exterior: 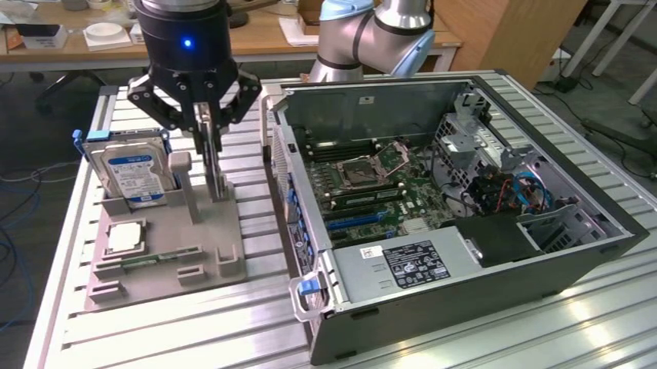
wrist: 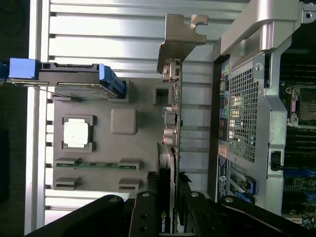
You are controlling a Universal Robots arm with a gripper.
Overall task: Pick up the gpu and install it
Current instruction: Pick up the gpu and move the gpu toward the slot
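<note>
Slotted aluminium table (exterior: 154,330): pincer (exterior: 206,132) clamped on upright gpu (exterior: 215,175) bearing an NVIDIA logo (wrist: 163,222).

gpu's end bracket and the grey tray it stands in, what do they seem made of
Bracket on the gpu: likely sheet metal with a bare, dull silvery-grey finish. It looks thin and flat, with a bent, notched tip.
Tray: probably plastic, matte grey. The colour is uniform and dull with no shine, and the pockets look moulded or printed.
</note>
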